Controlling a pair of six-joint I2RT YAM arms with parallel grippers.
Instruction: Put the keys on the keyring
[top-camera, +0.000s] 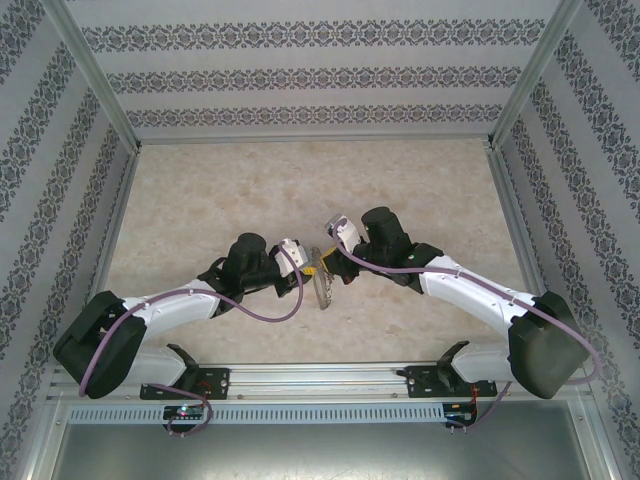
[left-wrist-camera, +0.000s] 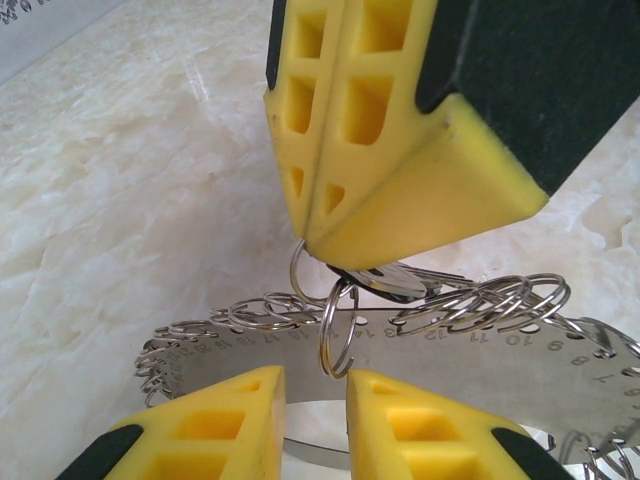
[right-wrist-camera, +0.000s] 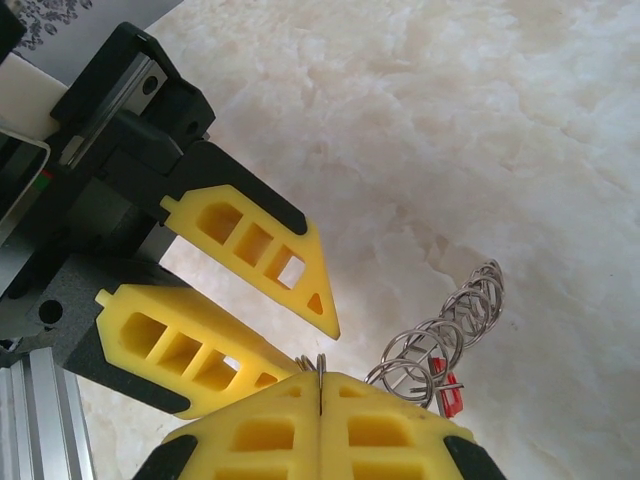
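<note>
Red tag (right-wrist-camera: 450, 396), one; silvery keyring (left-wrist-camera: 440, 372), one, many small rings (right-wrist-camera: 470, 305).

Shiny wire-metal keyring (left-wrist-camera: 480, 303) — smooth, glossy marbled table (left-wrist-camera: 120, 200)

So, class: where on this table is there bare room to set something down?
Free: the far half of the table, side to side, up to the back wall. Crowded: the near middle, where the left hand and right hand meet over the keyring.
</note>
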